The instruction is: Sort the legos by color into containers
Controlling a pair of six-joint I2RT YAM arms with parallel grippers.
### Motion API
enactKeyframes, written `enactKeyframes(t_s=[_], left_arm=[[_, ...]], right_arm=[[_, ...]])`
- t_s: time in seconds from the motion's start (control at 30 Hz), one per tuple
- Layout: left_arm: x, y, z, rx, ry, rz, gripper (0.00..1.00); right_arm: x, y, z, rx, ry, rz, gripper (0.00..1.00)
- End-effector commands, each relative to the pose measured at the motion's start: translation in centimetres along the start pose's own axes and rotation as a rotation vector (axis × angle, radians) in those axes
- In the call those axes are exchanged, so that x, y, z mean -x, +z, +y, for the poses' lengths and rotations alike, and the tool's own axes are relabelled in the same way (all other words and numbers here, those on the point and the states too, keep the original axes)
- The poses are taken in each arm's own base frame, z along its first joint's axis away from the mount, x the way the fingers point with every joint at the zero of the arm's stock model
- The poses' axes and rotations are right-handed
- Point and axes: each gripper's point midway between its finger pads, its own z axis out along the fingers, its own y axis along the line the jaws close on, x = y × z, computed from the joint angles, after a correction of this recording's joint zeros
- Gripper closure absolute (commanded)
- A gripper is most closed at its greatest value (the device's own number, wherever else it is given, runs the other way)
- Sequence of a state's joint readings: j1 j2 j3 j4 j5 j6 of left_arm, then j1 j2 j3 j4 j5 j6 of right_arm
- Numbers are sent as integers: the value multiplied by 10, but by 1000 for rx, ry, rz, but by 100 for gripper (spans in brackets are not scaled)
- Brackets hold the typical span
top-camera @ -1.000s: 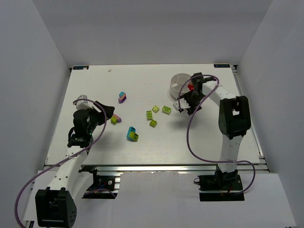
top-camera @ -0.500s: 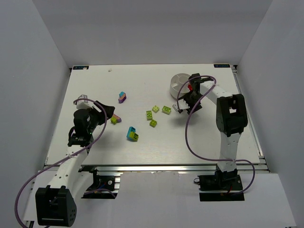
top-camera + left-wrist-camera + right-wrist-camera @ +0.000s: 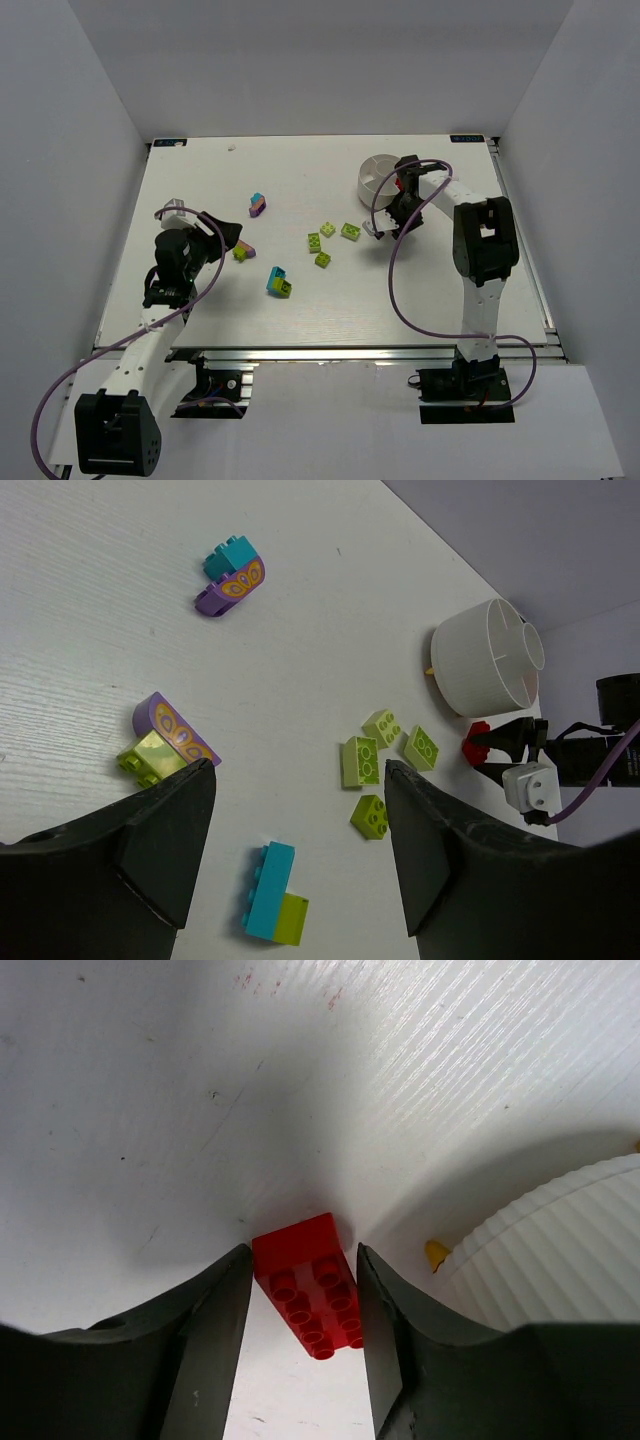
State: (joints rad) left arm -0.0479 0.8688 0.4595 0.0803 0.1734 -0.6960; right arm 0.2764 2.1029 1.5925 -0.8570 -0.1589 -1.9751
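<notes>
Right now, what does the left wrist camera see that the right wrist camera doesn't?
Only the left wrist view: four loose lime green bricks, the cyan-and-purple clump, the cyan-and-lime clump, and the dividers inside the white dish. Only the right wrist view: the studs on the red brick, close up inside the right gripper. Both: the red brick and the white dish's wall.

The left arm (image 3: 178, 258) and right arm (image 3: 487, 245) share white links, black joints, looping purple cables (image 3: 396, 287) and dark wedge-shaped fingers (image 3: 165, 830).

white table (image 3: 330, 310), plain grey-white walls (image 3: 300, 60) on three sides, even light.
</notes>
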Motion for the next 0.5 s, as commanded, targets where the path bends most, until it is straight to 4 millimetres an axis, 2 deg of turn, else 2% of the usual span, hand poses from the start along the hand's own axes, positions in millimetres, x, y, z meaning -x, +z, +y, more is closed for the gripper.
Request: enactKeyframes(t_s=[0.0, 0.2, 0.27, 0.37, 0.43, 0.47], left_arm=[[12, -2, -13, -38, 12, -27, 22], [16, -2, -17, -47, 2, -37, 22], [17, -2, -18, -50, 1, -38, 23], [20, -4, -21, -56, -3, -45, 22], [21, -5, -22, -60, -13, -51, 23], [21, -6, -23, -66, -16, -54, 22]], right_arm=[[3, 5, -6, 40, -380, -2, 54], [9, 1, 0, 29, -339, -21, 73], [15, -8, -1, 2, -315, -40, 77], [40, -26, -7, -86, -238, -140, 84], [57, -46, -10, -135, -131, -204, 88], [73, -58, -18, -187, -78, -283, 90]])
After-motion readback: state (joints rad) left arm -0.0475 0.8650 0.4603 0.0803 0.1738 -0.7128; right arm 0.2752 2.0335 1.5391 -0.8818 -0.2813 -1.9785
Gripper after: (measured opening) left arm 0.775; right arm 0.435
